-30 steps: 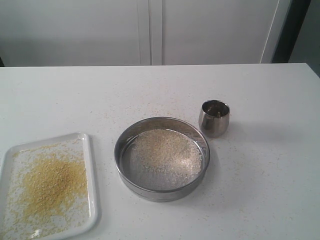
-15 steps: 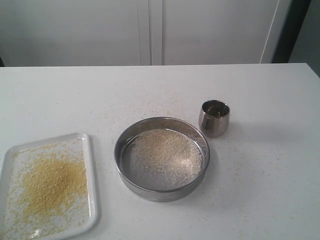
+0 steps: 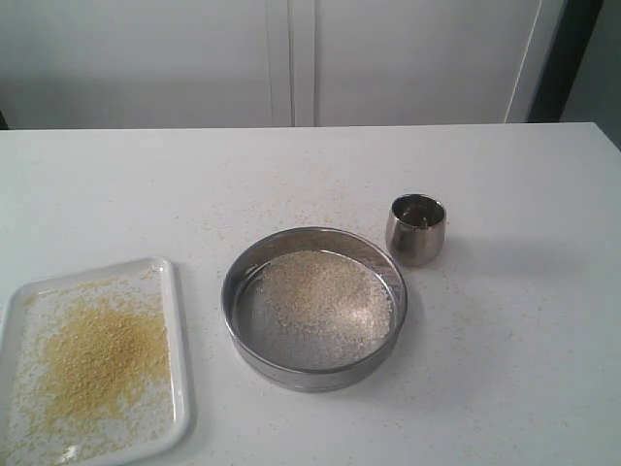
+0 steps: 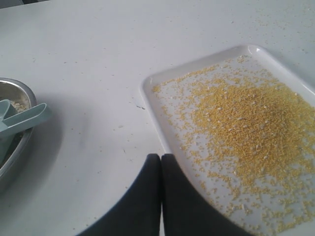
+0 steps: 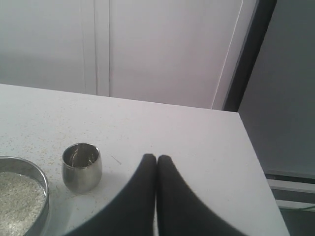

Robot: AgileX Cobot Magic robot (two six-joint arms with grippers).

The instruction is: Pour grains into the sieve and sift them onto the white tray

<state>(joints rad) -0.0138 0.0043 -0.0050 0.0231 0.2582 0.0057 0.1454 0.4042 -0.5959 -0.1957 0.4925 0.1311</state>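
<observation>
L tool [image 4: 161, 158] clenched, empty, by rim of white tray [image 4: 147, 87]. R tool [image 5: 156, 159] clenched, empty, held high, back from steel cup [image 3: 416, 230]. Tray at L edge of bench w/ golden heap of grains [image 3: 102, 357], loose scatter round it. Sieve [image 3: 312, 377] mid-bench betw. tray & cup, pale coarse bits [image 3: 325, 291] on mesh. Cup upright, just beside sieve; contents unclear.
</observation>
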